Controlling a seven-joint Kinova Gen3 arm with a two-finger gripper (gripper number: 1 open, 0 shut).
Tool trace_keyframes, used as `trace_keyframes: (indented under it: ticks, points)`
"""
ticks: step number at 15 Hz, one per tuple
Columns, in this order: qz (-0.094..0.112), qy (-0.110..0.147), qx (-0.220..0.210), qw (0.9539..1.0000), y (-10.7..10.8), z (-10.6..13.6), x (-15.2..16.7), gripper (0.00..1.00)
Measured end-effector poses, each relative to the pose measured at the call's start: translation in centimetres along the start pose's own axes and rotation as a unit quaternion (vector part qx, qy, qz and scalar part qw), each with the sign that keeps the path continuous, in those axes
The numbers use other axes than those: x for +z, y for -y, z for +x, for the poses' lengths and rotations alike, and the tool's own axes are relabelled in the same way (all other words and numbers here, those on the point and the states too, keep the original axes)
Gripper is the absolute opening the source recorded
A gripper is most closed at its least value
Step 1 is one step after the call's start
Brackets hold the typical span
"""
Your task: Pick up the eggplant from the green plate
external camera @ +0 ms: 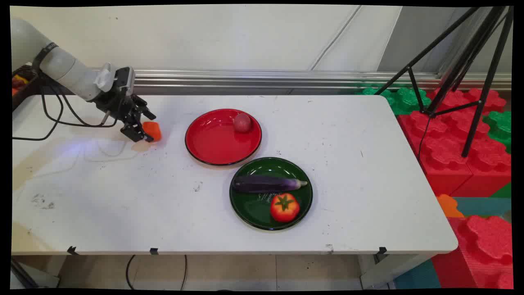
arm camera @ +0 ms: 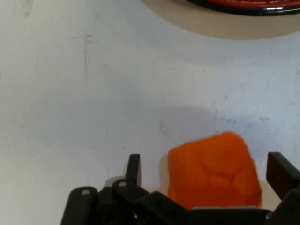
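Note:
My gripper (external camera: 143, 134) is low over the table's far left part, open, with a lumpy orange toy (external camera: 153, 130) between its fingers. In the hand view the orange toy (arm camera: 213, 173) sits between the left finger (arm camera: 133, 168) and the right finger (arm camera: 281, 172), with a small gap on each side. It rests on the table. A red plate (external camera: 208, 143) lies to the right of the gripper; its rim (arm camera: 243, 8) shows at the top of the hand view.
A pinkish-red round fruit (external camera: 242, 122) sits at the red plate's far right. A green plate (external camera: 249, 205) nearer the front holds a purple eggplant (external camera: 268, 184) and a tomato (external camera: 284, 207). Black cables (external camera: 61, 119) hang behind the arm. A tripod (external camera: 462, 82) stands off the table's right.

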Motion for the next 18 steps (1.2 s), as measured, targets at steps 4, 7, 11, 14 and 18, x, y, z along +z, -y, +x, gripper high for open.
trace_keyframes:
  ticks: [4,7,11,14,18]
  points:
    - [-0.002,-0.010,0.002,0.9999,0.0,-0.2,-1.3,1.00]
    - [-0.004,-0.019,0.003,0.9998,-0.1,-0.2,-2.3,1.00]
    - [-0.004,-0.039,-0.006,0.9992,-0.7,0.0,-4.7,1.00]
    - [-0.005,-0.052,-0.015,0.9985,-1.2,0.0,-6.6,1.00]
    - [-0.011,-0.074,-0.029,0.9968,-2.0,0.0,-9.3,1.00]
